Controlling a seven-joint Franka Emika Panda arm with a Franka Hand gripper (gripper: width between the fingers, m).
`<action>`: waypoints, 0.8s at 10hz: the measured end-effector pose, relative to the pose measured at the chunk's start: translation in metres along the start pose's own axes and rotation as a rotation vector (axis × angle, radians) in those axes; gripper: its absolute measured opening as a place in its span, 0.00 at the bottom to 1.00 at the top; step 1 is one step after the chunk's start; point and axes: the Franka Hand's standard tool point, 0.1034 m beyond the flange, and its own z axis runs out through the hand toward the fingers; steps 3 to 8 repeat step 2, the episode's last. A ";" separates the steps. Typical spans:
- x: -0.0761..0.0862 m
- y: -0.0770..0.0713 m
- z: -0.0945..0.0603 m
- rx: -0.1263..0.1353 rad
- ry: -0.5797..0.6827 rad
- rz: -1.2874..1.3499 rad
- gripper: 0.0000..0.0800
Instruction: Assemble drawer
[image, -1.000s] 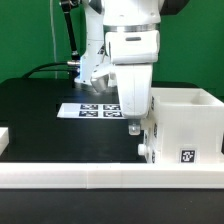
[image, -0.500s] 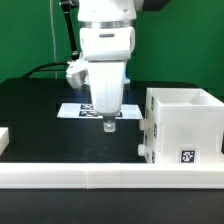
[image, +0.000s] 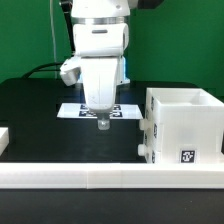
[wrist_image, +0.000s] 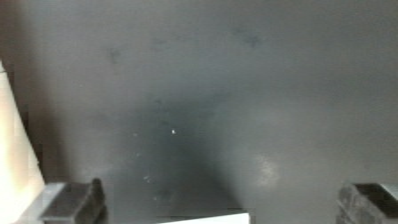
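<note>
Since the earlier frames, the claw (image: 102, 124) has travelled away from the housing (image: 183, 125) toward the exterior view's left, and now hangs low in front of the marker board (image: 72, 110), near the middle of the table (image: 40, 125). It carries nothing. The wrist view shows the two fingers (wrist_image: 73, 203) set well apart with black table and a white corner at the bottom edge between them, so the claw is spread and empty.

The housing stands upright at the front edge of the table, toward the corner on the exterior view's right, with its open side up and one tag (image: 186, 155) facing the camera. It sits against the white rail (image: 100, 175) that edges the table, which likely serves as a stop to keep the part square and steady during insertion.

A white part (image: 3, 138) shows at the edge on the exterior view's left; it is cut off, and its identity cannot be told. No tray is clearly in view. Judging from this layout, assembly is at an early stage: the housing is positioned, and the open claw appears to be heading to fetch the next part.
</note>
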 end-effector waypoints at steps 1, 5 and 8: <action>0.000 0.000 0.000 0.000 0.000 0.000 0.81; 0.000 0.000 0.000 0.001 0.000 0.000 0.81; 0.000 0.000 0.000 0.001 0.000 0.000 0.81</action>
